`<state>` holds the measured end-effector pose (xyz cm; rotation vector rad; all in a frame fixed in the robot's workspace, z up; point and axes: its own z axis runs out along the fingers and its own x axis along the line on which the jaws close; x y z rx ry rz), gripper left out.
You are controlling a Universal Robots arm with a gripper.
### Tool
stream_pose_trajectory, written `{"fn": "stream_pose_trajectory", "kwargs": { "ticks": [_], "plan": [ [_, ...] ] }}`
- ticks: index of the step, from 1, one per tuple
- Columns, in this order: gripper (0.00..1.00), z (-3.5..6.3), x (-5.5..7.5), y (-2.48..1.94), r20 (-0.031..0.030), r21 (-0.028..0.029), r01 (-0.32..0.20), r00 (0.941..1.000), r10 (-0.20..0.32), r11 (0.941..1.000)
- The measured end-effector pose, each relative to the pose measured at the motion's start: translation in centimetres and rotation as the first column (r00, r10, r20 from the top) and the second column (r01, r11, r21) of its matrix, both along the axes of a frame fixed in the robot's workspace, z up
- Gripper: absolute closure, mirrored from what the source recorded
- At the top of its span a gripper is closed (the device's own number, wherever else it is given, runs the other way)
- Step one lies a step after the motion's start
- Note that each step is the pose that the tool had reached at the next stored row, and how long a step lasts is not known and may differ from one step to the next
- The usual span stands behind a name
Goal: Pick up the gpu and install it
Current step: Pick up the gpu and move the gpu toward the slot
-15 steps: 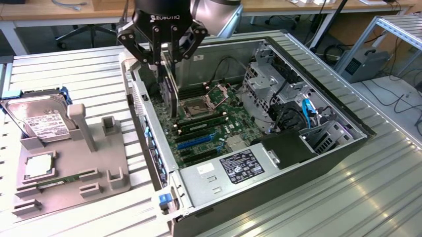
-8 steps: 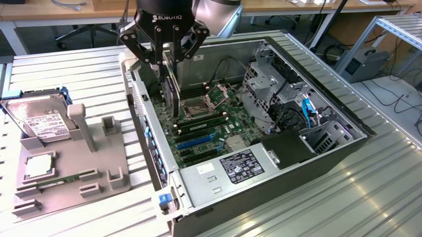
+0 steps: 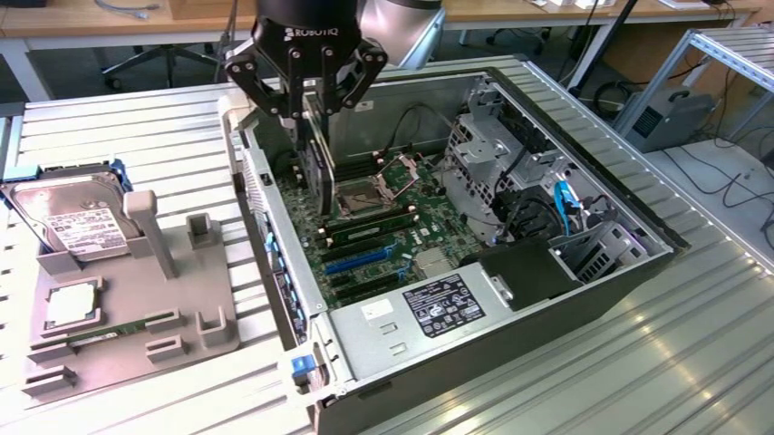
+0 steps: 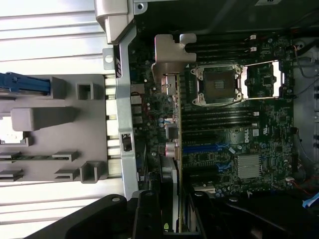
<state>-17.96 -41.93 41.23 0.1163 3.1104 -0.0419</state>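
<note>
A ribbed metal table (image 3: 133,118) stands in a workshop, with wooden desks (image 3: 121,18) behind it. Over the table the gripper (image 3: 312,107) is clamped on the gpu (image 3: 319,159). The card hangs upright and edge-on below the fingers, inside the open computer case (image 3: 568,299) and over the motherboard (image 3: 387,236). I cannot tell whether its lower edge touches the board. Its silver bracket (image 4: 172,50) sits near the case wall. The open processor socket (image 3: 362,192) lies just beside the card. Outside the case, well apart from the gripper, a grey holder (image 3: 145,317) carries a hard drive (image 3: 79,222).
</note>
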Motion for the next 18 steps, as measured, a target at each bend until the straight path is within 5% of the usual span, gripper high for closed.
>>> {"fn": "stream_pose_trajectory", "kwargs": {
  "ticks": [18],
  "plan": [
    [0.73, -0.11, 1.2, 0.01, 0.0000, -0.0041, 0.000, 1.0000, 0.000, 1.0000]
  ]
}}
